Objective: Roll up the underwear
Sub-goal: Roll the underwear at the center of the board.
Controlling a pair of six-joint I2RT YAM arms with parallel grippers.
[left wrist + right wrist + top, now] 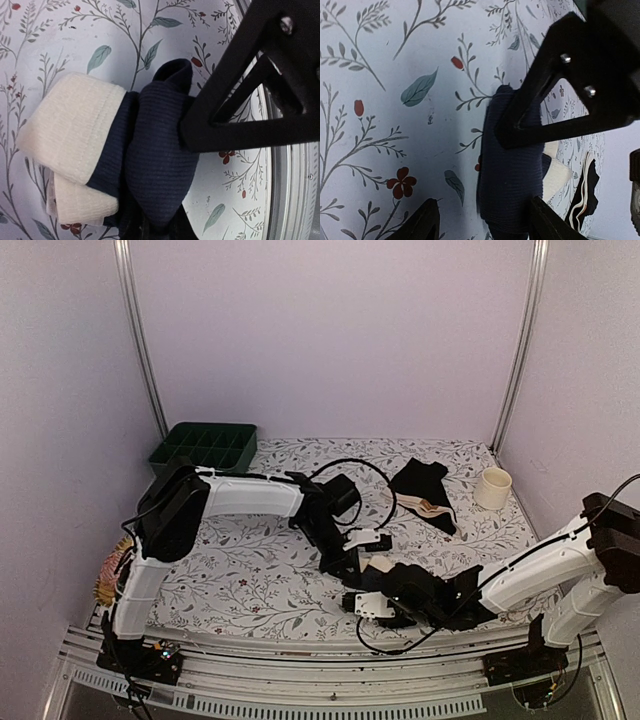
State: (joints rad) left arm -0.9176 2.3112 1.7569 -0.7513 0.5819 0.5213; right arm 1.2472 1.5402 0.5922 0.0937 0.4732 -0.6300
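Note:
A navy underwear with a cream band lies rolled on the floral table cover. My left gripper is shut on its tapered navy end. It also shows in the top view, between the two grippers. My left gripper comes from the left. My right gripper is just in front of it. In the right wrist view my right gripper is open around the navy roll, its right finger close to the fabric. A black underwear with a cream-brown band lies further back.
A dark green compartment tray stands at the back left. A cream cup stands at the back right. A pinkish knitted thing sits at the left edge. The table's metal front edge is close by.

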